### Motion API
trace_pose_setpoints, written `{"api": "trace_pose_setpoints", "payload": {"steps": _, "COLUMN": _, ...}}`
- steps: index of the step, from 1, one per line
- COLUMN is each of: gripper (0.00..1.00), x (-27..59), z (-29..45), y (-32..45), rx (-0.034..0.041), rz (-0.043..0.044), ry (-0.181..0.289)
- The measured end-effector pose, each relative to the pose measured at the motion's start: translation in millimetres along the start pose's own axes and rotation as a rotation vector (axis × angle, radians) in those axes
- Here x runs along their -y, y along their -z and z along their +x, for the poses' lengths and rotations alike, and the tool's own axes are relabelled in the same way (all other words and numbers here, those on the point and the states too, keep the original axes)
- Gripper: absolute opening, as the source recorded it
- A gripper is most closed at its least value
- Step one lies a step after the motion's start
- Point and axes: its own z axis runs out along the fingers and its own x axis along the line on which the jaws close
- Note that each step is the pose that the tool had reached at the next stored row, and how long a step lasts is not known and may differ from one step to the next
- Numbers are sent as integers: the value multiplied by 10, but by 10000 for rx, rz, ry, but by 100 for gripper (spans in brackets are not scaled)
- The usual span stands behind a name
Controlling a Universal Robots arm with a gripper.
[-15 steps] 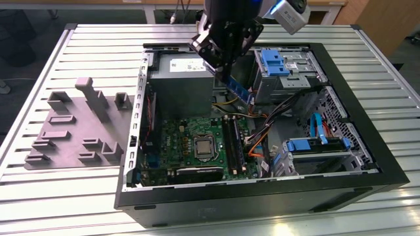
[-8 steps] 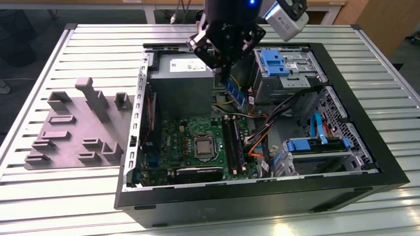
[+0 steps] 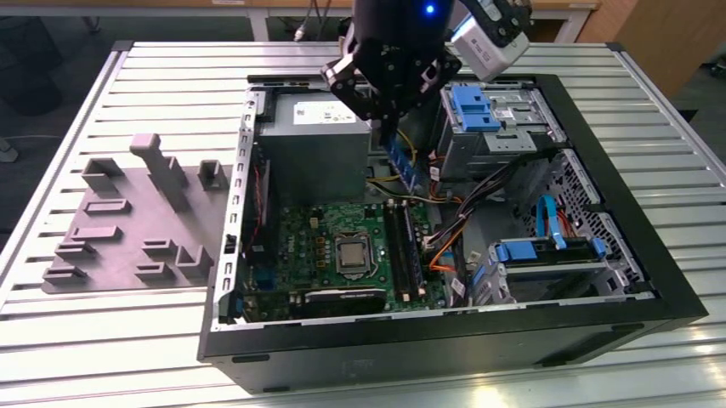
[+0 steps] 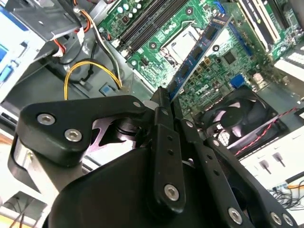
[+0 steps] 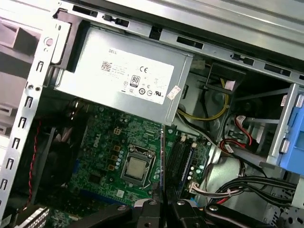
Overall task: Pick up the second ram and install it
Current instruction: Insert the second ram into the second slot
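Observation:
My gripper [image 3: 389,115] hangs over the open computer case [image 3: 681,280], above its back half, and is shut on the second ram [image 3: 405,166]. The stick is thin and dark with a blue tint and points down from the fingers toward the motherboard [image 3: 301,246]. In the second wrist view the ram [image 4: 199,50] runs out from the gripper [image 4: 165,97] across the green board. The first wrist view has the ram [image 5: 162,159] edge-on, rising from the gripper [image 5: 164,205] beside the black memory slots [image 5: 179,159]. These slots [image 3: 403,246] lie below the stick and toward the case's front.
A grey power supply [image 3: 312,144] sits at the exterior view's left of the gripper; blue drive caddies [image 3: 471,106] and cable bundles [image 3: 477,212] are at its right. The CPU socket [image 3: 354,253] is beside the slots. A grey fixture block [image 3: 136,221] lies outside the case.

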Motion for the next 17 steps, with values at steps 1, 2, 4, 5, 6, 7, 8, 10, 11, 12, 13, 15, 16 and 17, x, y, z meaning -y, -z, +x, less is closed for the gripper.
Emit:
{"api": "trace_pose_setpoints", "payload": {"steps": 1, "gripper": 14, "x": 1, "z": -2, "y": -5, "rx": -1, "rz": 0, "ry": -65}}
{"api": "trace_pose_setpoints", "payload": {"steps": 2, "gripper": 14, "x": 1, "z": -3, "y": -10, "rx": -3, "rz": 5, "ry": -162}}
{"api": "trace_pose_setpoints", "payload": {"steps": 4, "gripper": 14, "x": 1, "z": -4, "y": -22, "rx": -11, "rz": 22, "ry": -455}}
{"api": "trace_pose_setpoints", "payload": {"steps": 5, "gripper": 14, "x": 1, "z": -4, "y": -29, "rx": -11, "rz": 24, "ry": -635}}
{"api": "trace_pose_setpoints", "payload": {"steps": 6, "gripper": 14, "x": 1, "z": -4, "y": -35, "rx": -13, "rz": 25, "ry": -812}}
{"api": "trace_pose_setpoints", "payload": {"steps": 7, "gripper": 14, "x": 1, "z": -4, "y": -41, "rx": -15, "rz": 23, "ry": -991}}
{"api": "trace_pose_setpoints", "payload": {"steps": 8, "gripper": 14, "x": 1, "z": -4, "y": -47, "rx": -16, "rz": 22, "ry": -1171}}
{"api": "trace_pose_setpoints", "payload": {"steps": 10, "gripper": 14, "x": 1, "z": -4, "y": -61, "rx": -18, "rz": 16, "ry": -1529}}
{"api": "trace_pose_setpoints", "payload": {"steps": 11, "gripper": 14, "x": 1, "z": -5, "y": -68, "rx": -19, "rz": 13, "ry": -1711}}
{"api": "trace_pose_setpoints", "payload": {"steps": 12, "gripper": 14, "x": 1, "z": -5, "y": -75, "rx": -20, "rz": 10, "ry": -1889}}
{"api": "trace_pose_setpoints", "payload": {"steps": 13, "gripper": 14, "x": 1, "z": -5, "y": -82, "rx": -21, "rz": 6, "ry": -2070}}
{"api": "trace_pose_setpoints", "payload": {"steps": 15, "gripper": 14, "x": 1, "z": -6, "y": -97, "rx": -23, "rz": 2, "ry": -2397}}
{"api": "trace_pose_setpoints", "payload": {"steps": 16, "gripper": 14, "x": 2, "z": -10, "y": -102, "rx": -24, "rz": 3, "ry": -2499}}
{"api": "trace_pose_setpoints", "payload": {"steps": 17, "gripper": 14, "x": 3, "z": -14, "y": -107, "rx": -26, "rz": 3, "ry": -2584}}
